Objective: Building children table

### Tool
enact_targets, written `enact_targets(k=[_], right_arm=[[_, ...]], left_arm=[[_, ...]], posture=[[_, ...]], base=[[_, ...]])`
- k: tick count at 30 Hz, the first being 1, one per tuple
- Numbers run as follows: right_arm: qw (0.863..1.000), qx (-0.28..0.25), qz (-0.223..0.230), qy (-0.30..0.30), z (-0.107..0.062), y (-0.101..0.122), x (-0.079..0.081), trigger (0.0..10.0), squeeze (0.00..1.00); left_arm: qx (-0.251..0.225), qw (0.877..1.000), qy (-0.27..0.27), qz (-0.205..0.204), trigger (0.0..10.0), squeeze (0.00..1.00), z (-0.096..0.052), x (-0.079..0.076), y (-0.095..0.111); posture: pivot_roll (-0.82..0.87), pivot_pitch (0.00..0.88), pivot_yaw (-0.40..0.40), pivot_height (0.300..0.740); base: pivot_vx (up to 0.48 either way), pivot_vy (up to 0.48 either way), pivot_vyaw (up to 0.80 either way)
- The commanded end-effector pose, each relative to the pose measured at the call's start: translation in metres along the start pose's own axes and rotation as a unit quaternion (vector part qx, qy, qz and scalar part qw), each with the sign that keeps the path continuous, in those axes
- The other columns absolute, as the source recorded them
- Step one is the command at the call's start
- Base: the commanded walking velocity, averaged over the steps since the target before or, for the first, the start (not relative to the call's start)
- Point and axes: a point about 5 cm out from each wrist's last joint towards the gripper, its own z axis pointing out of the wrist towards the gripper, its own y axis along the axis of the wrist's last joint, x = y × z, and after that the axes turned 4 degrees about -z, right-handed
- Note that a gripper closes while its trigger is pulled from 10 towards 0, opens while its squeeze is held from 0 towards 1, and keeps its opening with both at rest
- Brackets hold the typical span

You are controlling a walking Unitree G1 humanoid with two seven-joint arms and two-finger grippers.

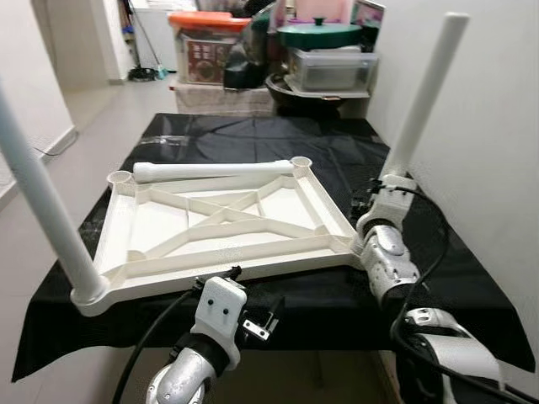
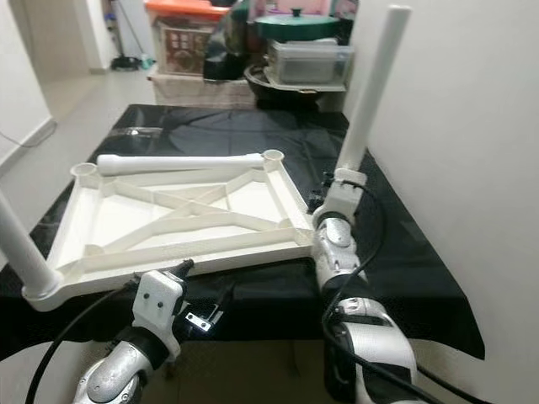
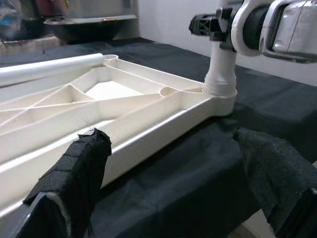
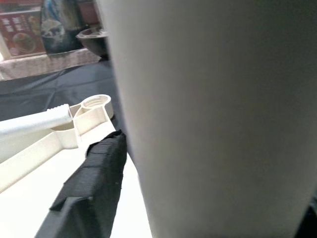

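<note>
White plastic tabletop, inverted, ribbed underside up, lying flat. Two white tubular legs stand upright in its near corner sockets: near-left leg and near-right leg. A third leg lies horizontally along the far edge, between the two open far sockets.

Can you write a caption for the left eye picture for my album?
Right gripper holds a white leg upright in the upturned tabletop.

Head cameras overlook the tabletop; wrist cameras view it closely.
</note>
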Motion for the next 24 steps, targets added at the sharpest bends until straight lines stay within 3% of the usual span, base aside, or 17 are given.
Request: enact_targets(k=[1,2,5,9,11,12,13,14,16,19,22,23,24], right_arm=[[0.998,-0.009,0.003,0.059,0.0,0.002,0.01,10.0,0.0],[0.992,-0.016,0.02,0.125,0.001,0.007,0.009,10.0,0.0],[0.984,-0.009,0.021,0.176,0.001,0.009,0.006,10.0,0.0],[0.944,0.016,0.003,0.33,-0.006,0.007,0.009,10.0,0.0],[0.936,0.018,-0.002,0.351,-0.008,0.007,0.009,10.0,0.0],[0.904,0.026,-0.033,0.425,-0.015,0.004,0.013,10.0,0.0],[0.904,0.026,-0.033,0.425,-0.015,0.004,0.013,10.0,0.0],[0.871,0.037,-0.053,0.487,-0.021,0.001,0.017,10.0,0.0],[0.829,0.049,-0.063,0.553,-0.028,-0.001,0.025,10.0,0.0],[0.819,0.048,-0.052,0.569,-0.029,0.001,0.032,10.0,0.0],[0.792,0.043,-0.028,0.608,-0.034,0.003,0.049,10.0,0.0],[0.791,0.044,-0.026,0.61,-0.034,0.002,0.054,3.2,0.0],[0.792,0.044,-0.027,0.608,-0.034,0.001,0.059,0.0,0.0]], left_arm=[[0.009,1.0,-0.002,-0.006,10.0,0.0,0.0,0.0,-0.003],[0.008,1.0,-0.003,-0.005,10.0,0.0,0.0,0.0,-0.002],[0.008,1.0,-0.004,-0.005,10.0,0.0,0.001,0.0,-0.002],[0.008,1.0,-0.005,-0.004,10.0,0.0,0.001,0.0,-0.003],[0.008,1.0,-0.005,-0.004,10.0,0.0,0.001,0.0,-0.003],[0.009,1.0,-0.006,-0.003,10.0,0.0,0.002,0.0,-0.003],[0.009,1.0,-0.006,-0.003,10.0,0.0,0.002,0.0,-0.003],[0.009,1.0,-0.007,-0.003,10.0,0.0,0.002,0.0,-0.004],[0.009,1.0,-0.009,-0.002,10.0,0.0,0.002,0.0,-0.004],[0.008,1.0,-0.009,-0.002,10.0,0.0,0.002,-0.001,-0.004],[0.007,1.0,-0.01,0.0,10.0,0.0,0.002,-0.001,-0.003],[0.008,1.0,-0.01,0.0,10.0,0.0,0.002,-0.002,-0.003],[0.008,1.0,-0.011,0.0,10.0,0.0,0.002,-0.002,-0.003]], posture=[[0.05,0.0,-0.056,0.74],[0.05,0.0,-0.059,0.74],[0.05,0.0,-0.059,0.74],[0.05,0.0,-0.059,0.74],[0.05,0.0,-0.059,0.74],[0.06,0.0,-0.065,0.74],[0.06,0.0,-0.065,0.74],[0.06,0.0,-0.065,0.74],[0.06,0.0,-0.063,0.74],[0.07,0.0,-0.066,0.74],[0.07,0.0,-0.07,0.74],[0.07,0.0,-0.07,0.74],[0.07,0.0,-0.07,0.74]], base=[[0.0,0.0,0.0],[0.0,0.0,0.0],[0.0,0.0,0.0],[0.0,0.0,0.0],[0.0,0.0,0.0],[0.0,0.0,0.0],[0.0,0.0,0.0],[0.0,0.0,0.0],[0.0,0.0,0.0],[0.0,0.0,0.0],[0.0,0.0,0.0],[0.0,0.0,0.0],[0.0,0.0,0.0]])
